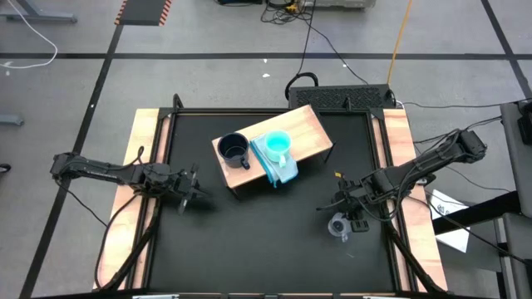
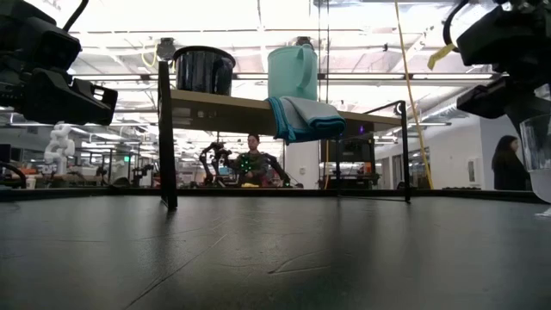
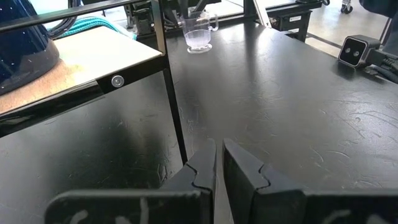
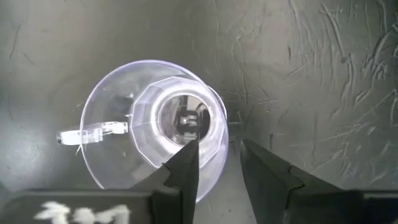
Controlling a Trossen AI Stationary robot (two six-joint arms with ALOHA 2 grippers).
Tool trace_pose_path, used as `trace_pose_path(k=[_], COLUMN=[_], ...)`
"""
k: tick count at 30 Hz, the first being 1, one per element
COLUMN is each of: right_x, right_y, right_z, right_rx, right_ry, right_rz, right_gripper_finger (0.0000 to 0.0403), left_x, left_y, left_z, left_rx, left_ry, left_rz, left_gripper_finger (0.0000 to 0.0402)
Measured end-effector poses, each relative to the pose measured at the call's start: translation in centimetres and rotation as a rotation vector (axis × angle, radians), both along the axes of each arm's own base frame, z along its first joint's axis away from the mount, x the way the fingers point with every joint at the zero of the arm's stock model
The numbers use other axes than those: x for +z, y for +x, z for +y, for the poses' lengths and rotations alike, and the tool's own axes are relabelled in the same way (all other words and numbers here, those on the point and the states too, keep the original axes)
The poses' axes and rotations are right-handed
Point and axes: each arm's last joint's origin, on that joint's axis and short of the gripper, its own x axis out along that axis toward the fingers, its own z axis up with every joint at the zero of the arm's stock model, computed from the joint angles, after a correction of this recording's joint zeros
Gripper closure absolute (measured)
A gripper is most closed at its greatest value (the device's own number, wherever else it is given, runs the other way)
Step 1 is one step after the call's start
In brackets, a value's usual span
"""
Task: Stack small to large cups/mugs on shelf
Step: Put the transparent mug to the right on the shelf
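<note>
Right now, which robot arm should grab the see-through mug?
The right one. The right gripper hangs right over the clear mug, one finger inside the rim and one outside. The left gripper waits across the table, far from that mug, near the shelf.

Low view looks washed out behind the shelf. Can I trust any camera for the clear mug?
Low view: bright ceiling lights backlight the shelf, so the dark mug is near silhouette and the clear mug is cut by the edge. Right wrist view: the clear mug reads sharply against the dark table, straight down past the right hand.
</note>
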Motion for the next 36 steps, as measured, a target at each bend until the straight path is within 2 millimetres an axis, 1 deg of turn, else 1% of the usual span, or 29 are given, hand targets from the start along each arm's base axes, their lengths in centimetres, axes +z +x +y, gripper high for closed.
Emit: trace_pose_path(k=[5, 10, 11, 22, 33, 36], right_x=[0.0, 0.0, 0.0, 0.3, 2.7, 2.8], right_y=[0.0, 0.0, 0.0, -0.1, -0.5, -0.6], right_z=[0.0, 0.0, 0.0, 0.0, -0.2, -0.2], right_rx=[0.003, 0.005, 0.008, 0.050, 0.133, 0.139], right_ry=[0.000, -0.004, -0.006, 0.001, 0.042, 0.057], right_rz=[-0.006, -0.007, -0.007, -0.037, -0.282, -0.344], right_gripper_finger=[0.0330, 0.0389, 0.0396, 0.0401, 0.0402, 0.0402], left_x=[0.0, 0.0, 0.0, 0.0, 0.0, 0.0], left_y=[0.0, 0.0, 0.0, 0.0, 0.0, 0.0], left_z=[0.0, 0.0, 0.0, 0.0, 0.0, 0.0], left_rx=[0.001, 0.000, 0.000, 0.000, 0.000, 0.001], left_ry=[-0.001, 0.000, 0.001, 0.000, -0.001, -0.001], left_rz=[0.000, 0.000, 0.000, 0.000, 0.001, 0.001], left_gripper_finger=[0.0371, 0.0371, 0.0371, 0.0371, 0.0371, 0.0371])
